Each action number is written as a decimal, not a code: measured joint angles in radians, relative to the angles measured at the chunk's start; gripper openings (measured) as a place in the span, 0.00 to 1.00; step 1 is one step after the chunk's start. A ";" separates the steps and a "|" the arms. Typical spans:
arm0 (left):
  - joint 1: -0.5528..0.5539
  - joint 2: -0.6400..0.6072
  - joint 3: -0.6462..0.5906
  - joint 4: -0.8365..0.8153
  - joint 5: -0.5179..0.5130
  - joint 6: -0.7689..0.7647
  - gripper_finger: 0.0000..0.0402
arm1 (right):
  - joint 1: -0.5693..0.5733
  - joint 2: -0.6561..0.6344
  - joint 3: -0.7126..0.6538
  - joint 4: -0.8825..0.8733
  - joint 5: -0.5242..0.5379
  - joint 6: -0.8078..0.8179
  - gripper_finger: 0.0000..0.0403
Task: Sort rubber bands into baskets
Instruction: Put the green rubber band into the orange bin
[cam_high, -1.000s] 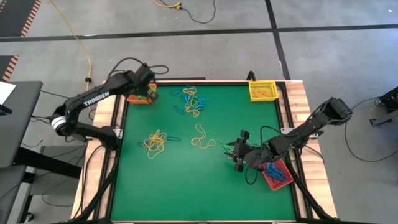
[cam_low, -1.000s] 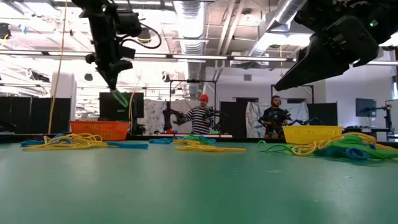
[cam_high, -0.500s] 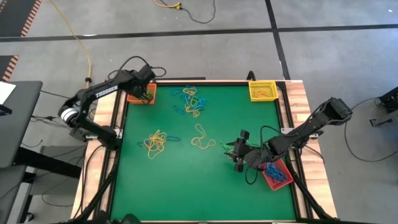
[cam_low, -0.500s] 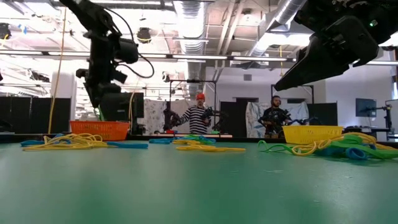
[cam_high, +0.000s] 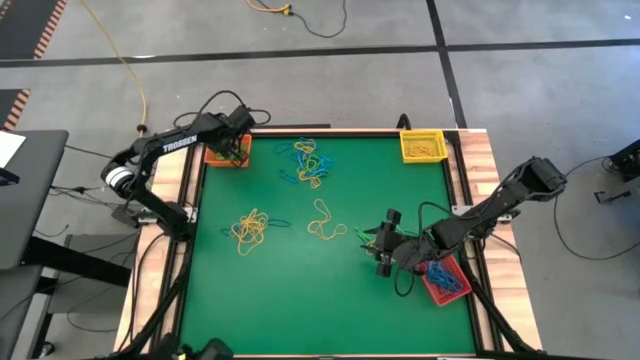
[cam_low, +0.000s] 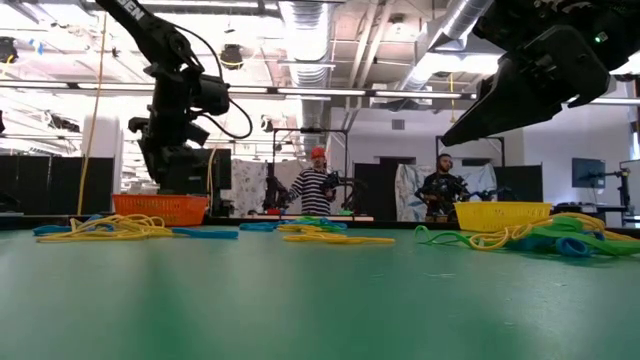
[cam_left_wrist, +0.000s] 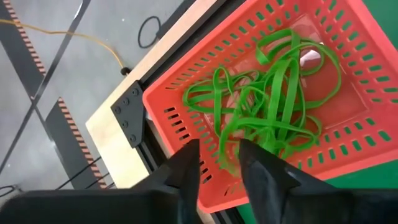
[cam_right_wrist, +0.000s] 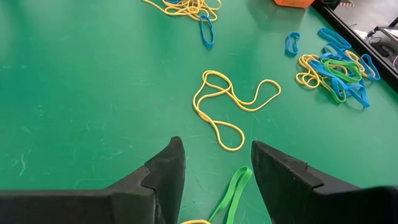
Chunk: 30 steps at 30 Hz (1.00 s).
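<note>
Since a second ago the left gripper has sunk over the orange basket at the upper left of the high view, its green band gone from the jaws, which now stand parted above the green bands heaped inside. Lower right, the right gripper waits, jaws wide, over a green band beside the red basket holding blue ones. Much remains, I judge: yellow tangles mid-counter, a mixed pile farther up, then the yellow basket.

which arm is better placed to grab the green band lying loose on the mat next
Right, probably. The right gripper hangs open just over that green band, which lies between its fingers in the right wrist view. The left gripper is far off, over the orange basket of green bands.
</note>
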 joint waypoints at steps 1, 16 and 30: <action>0.000 0.000 0.000 0.000 0.001 0.002 0.30 | 0.000 0.000 0.000 0.000 0.000 0.000 0.53; -0.141 0.000 0.053 0.003 0.055 0.013 0.39 | -0.001 0.000 0.000 0.000 0.001 -0.002 0.53; -0.552 -0.001 0.163 0.086 0.141 0.005 0.39 | -0.002 0.000 0.000 0.000 0.002 -0.007 0.53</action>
